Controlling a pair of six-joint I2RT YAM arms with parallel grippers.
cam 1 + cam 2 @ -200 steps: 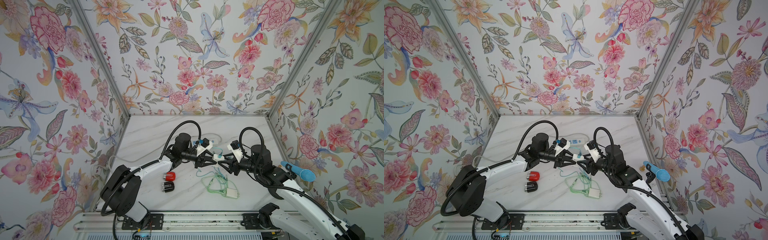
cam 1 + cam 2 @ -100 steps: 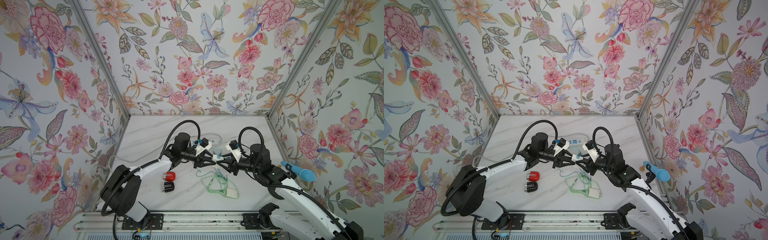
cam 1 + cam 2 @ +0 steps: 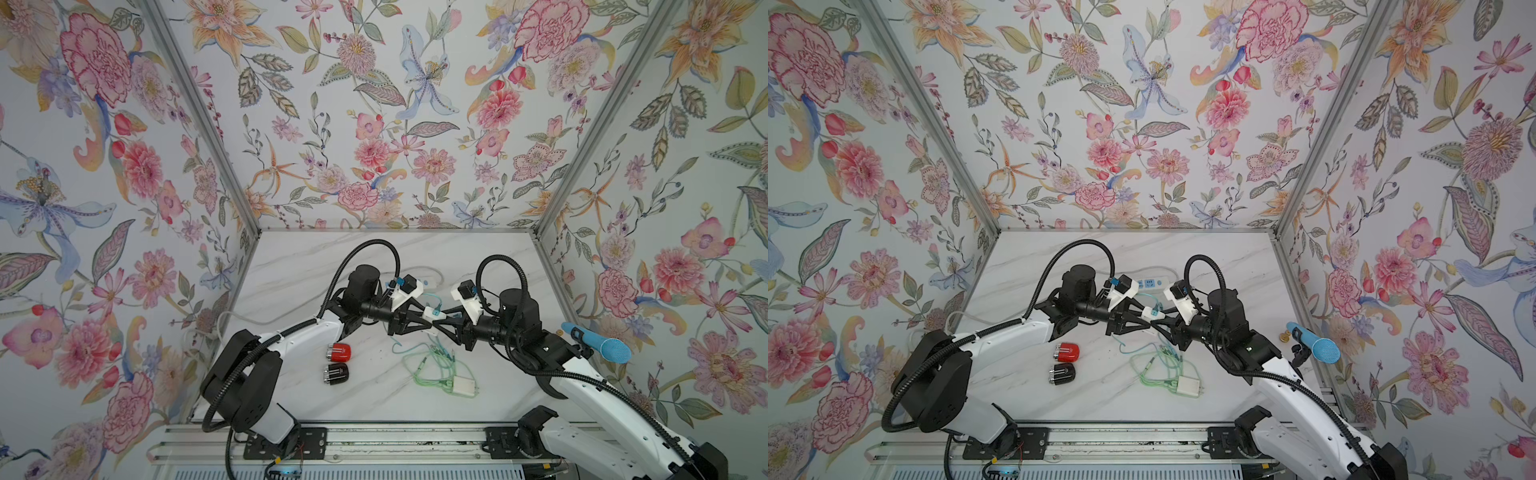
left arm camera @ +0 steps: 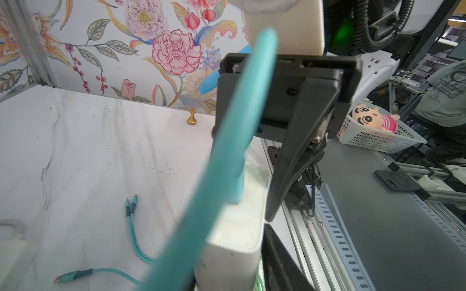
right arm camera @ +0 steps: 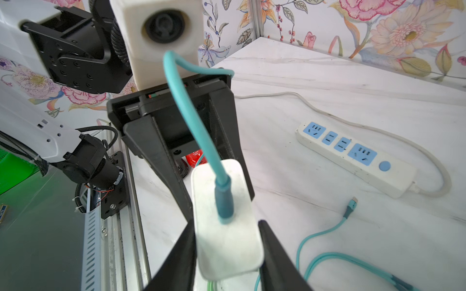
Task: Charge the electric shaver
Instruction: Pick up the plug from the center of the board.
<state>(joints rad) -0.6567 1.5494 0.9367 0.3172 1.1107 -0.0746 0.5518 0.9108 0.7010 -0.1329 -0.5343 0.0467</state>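
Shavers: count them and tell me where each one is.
2. The red shaver lies on the left half of the table; the black shaver lies close beside it, nearer the front edge. Others may be hidden.

Two electric shavers lie on their sides on the tabletop, close together. The red shaver [image 3: 340, 352] has the dark shaver [image 3: 336, 373] at its 6 o'clock, and both metal heads point to 9 o'clock. At the red shaver's 2 o'clock the white adapter [image 5: 227, 221] is up off the tabletop, with the teal cable [image 5: 191, 113] plugged into its face. The power strip [image 3: 1148, 284], white with blue sockets, lies flat at the adapter's 12 o'clock.
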